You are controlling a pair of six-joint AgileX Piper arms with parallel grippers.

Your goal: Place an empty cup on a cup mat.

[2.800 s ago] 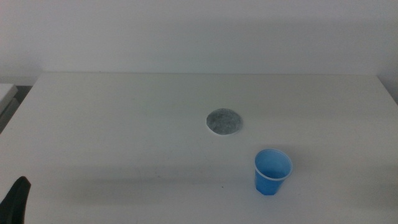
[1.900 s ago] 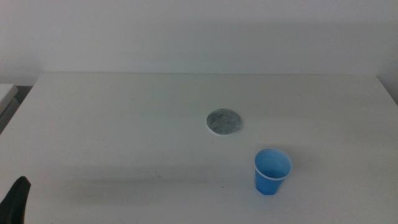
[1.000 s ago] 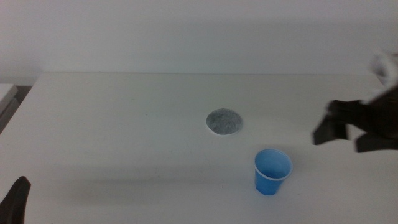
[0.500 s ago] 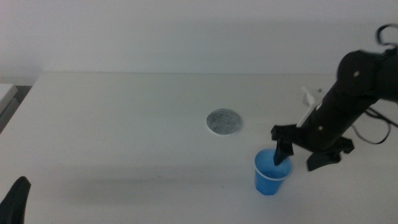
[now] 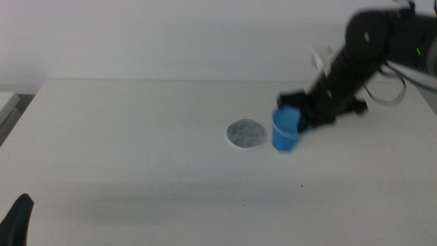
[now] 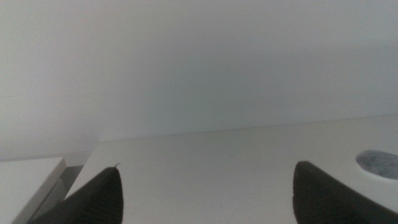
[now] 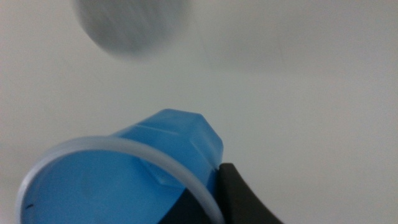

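1. Right gripper point(image 5: 300, 117) at centre-right of the middle view, clamped on the rim of the cup point(image 5: 285, 130), one jaw inside the wall and one outside.
2. Cup carried clear of the tabletop point(image 5: 136, 150), just right of the cup mat point(image 5: 246, 134) and not yet over it; slightly tilted and motion-blurred.
3. In the right wrist view, cup wall point(image 7: 168, 146) visibly creased into flat facets beside the jaw: thin, soft plastic, easily crushed.
4. Likely very light and empty, so little squeeze needed; too much pinch probably buckles the rim, too little risks a slip on smooth plastic.
5. Best hold probably as now, on the stiffer rolled pale rim, not lower on the wall.
6. Mat much wider than the cup base, so some leeway in centring; light cup apt to tip on release.
7. Left gripper point(image 6: 205, 199) parked at the near left corner, jaws spread wide, holding nothing.
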